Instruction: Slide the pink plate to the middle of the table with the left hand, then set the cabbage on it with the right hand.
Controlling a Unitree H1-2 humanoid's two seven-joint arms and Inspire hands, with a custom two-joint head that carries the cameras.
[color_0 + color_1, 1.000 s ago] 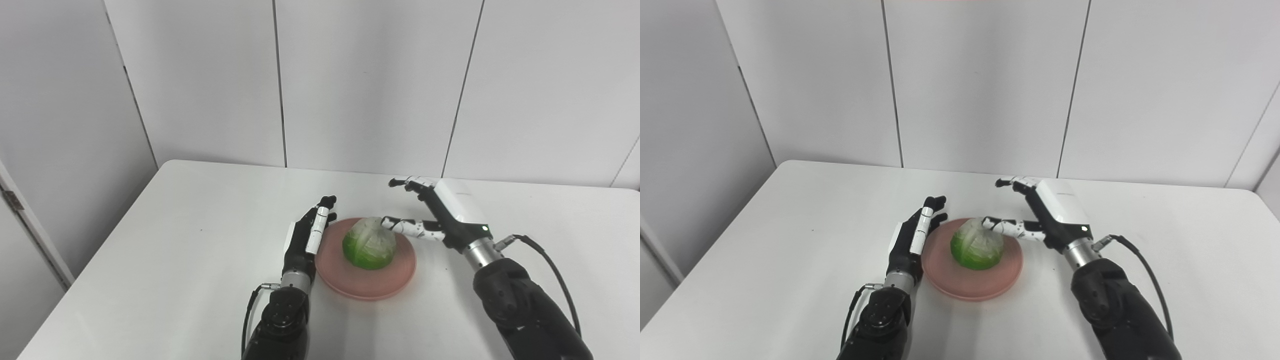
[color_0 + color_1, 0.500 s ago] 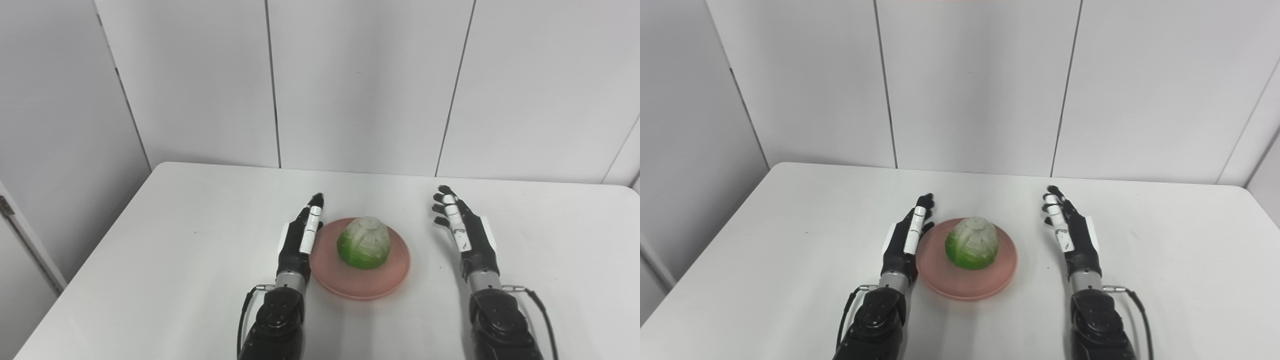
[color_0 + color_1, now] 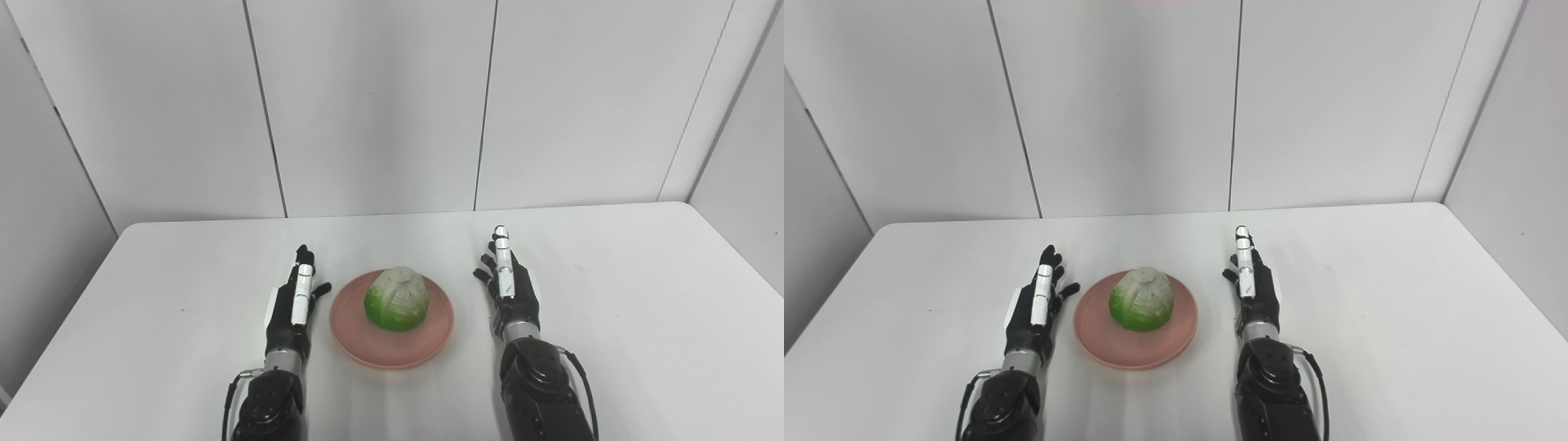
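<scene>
Both arms reach in from the bottom edge, forearms roughly parallel. The left hand (image 3: 293,304) and the right hand (image 3: 509,293) each stand edge-on with straight fingers pointing away from the robot, held apart, empty, palms facing each other.

No readable text, labels, brands or numbers in either view. Pink plate (image 3: 392,343), cabbage (image 3: 396,299), worktop (image 3: 612,294) and wall panels (image 3: 367,104) carry no markings; white patches on each robot hand are blank.
</scene>
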